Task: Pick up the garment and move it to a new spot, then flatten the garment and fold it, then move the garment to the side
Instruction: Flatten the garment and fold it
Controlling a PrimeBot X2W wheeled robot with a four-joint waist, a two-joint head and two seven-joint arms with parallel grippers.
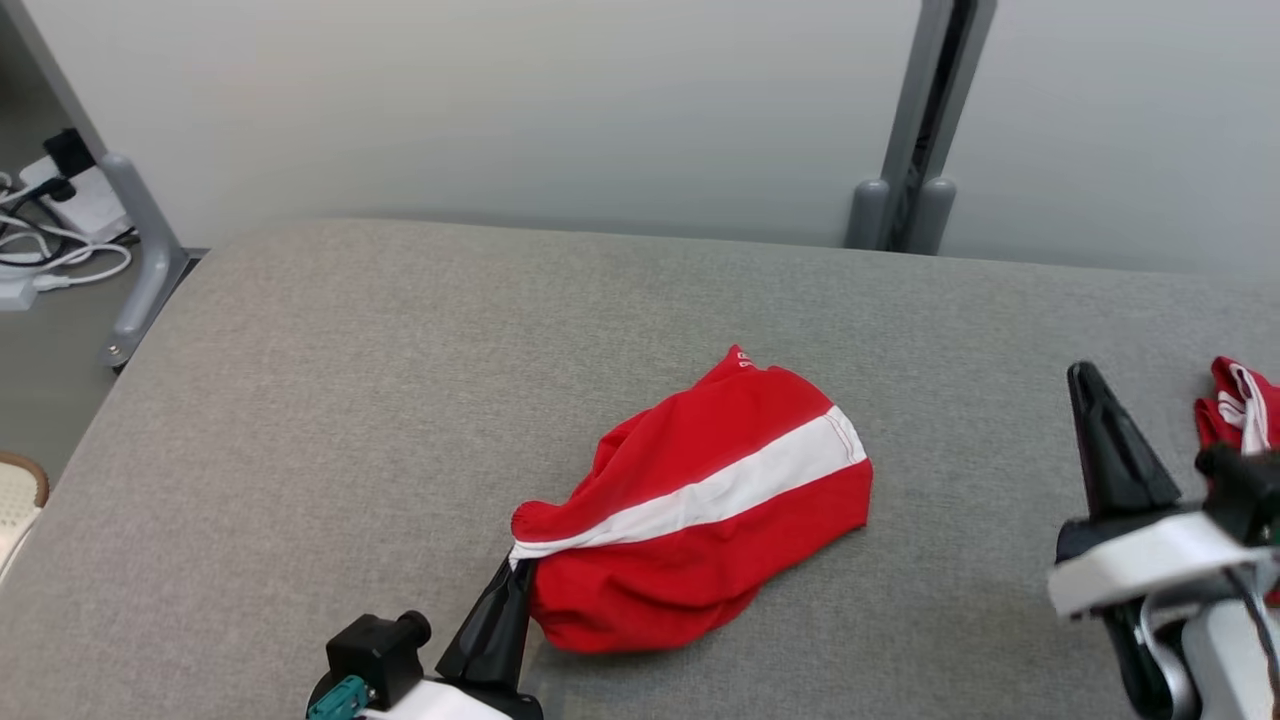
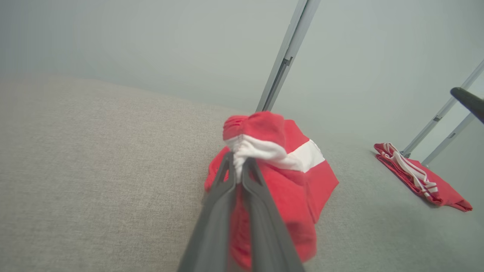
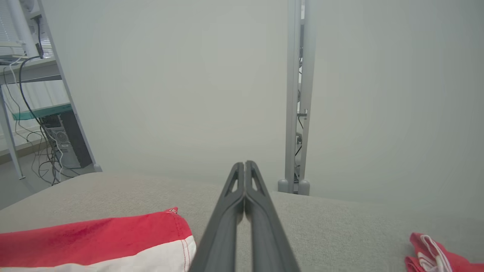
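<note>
The garment (image 1: 700, 505) is red with a broad white band and lies bunched in the middle of the grey padded table (image 1: 350, 400). My left gripper (image 1: 515, 580) is shut on its near-left edge. In the left wrist view the fingers pinch a gathered fold of the garment (image 2: 264, 158) at the left gripper's (image 2: 238, 160) tips. My right gripper (image 1: 1085, 385) stands shut and empty to the right of the garment, above the table. The right wrist view shows the right gripper (image 3: 245, 166) with fingers pressed together and the garment (image 3: 94, 241) at lower left.
A second red and white garment (image 1: 1235, 410) lies folded at the table's right edge, also in the left wrist view as the second garment (image 2: 419, 175). A grey post (image 1: 925, 130) stands behind the table against the pale wall. Cables and a frame leg (image 1: 140, 250) sit at far left.
</note>
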